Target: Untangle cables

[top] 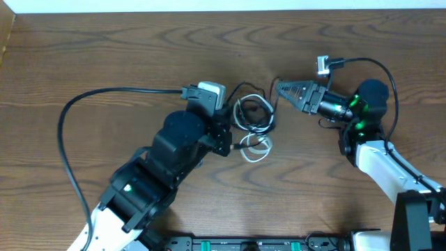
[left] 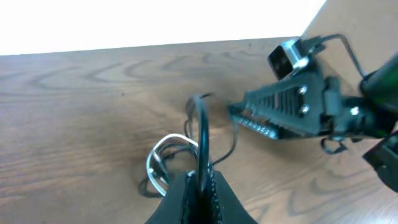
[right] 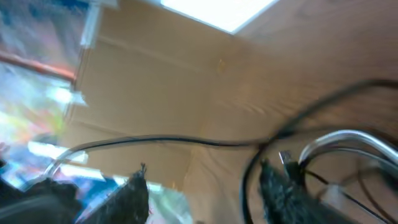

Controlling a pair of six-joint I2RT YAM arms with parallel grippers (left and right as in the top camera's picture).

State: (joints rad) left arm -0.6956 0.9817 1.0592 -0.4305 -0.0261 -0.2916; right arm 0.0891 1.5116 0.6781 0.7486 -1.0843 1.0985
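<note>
The cables hang tangled above mid-table: black cable loops (top: 255, 110) with a short white cable (top: 256, 148) coiled beside them. My left gripper (top: 230, 131) reaches in from the left and is shut on a black cable. In the left wrist view that black cable (left: 202, 134) rises straight out of the closed fingertips (left: 200, 185), with the white cable (left: 163, 154) to their left. My right gripper (top: 282, 90) points at the tangle from the right, open. In the right wrist view its fingers (right: 134, 194) stand wide apart, a black cable (right: 247, 180) running just inside the right one.
Thick black wires arc from each arm: one curves across the left of the table (top: 66, 125), another loops over the right arm (top: 387, 77). Brown wooden tabletop (top: 104, 56) lies below the tangle. A dark rail (top: 251, 244) lines the front edge.
</note>
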